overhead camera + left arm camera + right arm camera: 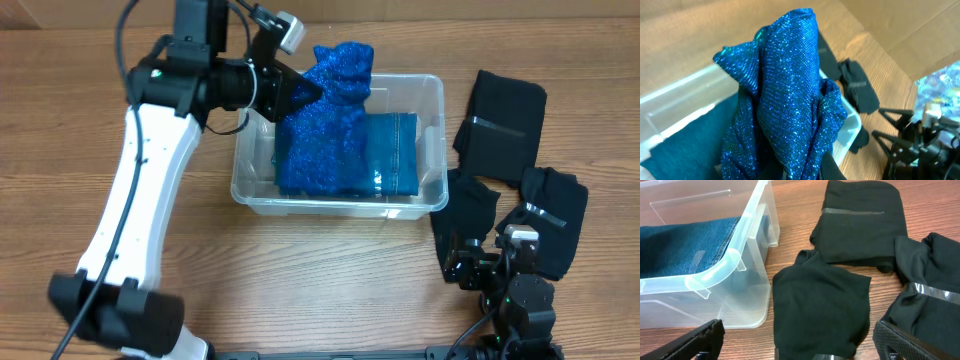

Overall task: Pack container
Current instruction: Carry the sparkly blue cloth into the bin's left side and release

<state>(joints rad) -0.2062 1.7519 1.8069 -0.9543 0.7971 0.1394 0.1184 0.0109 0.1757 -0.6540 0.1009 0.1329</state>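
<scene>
clear container [335, 203] mid-table, left gripper [303, 92] at its 10 o'clock clamped on sparkly blue cloth [325, 130], fingertips buried in it, folded denim [398, 150] underneath half hidden, right gripper [799, 330] spread wide at 5 o'clock, black clothes [505, 115] at 3 o'clock

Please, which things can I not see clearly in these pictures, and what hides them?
Left claw: fingers buried in the sparkly blue cloth, overhead and left wrist views; grip unclear.
Container base: largely covered by the cloth and folded denim, every view.
Black garments: cut off by the right wrist view's edges; right arm covers part overhead.
Right claw: only finger ends show, cut by the bottom edge, in the right wrist view.
</scene>
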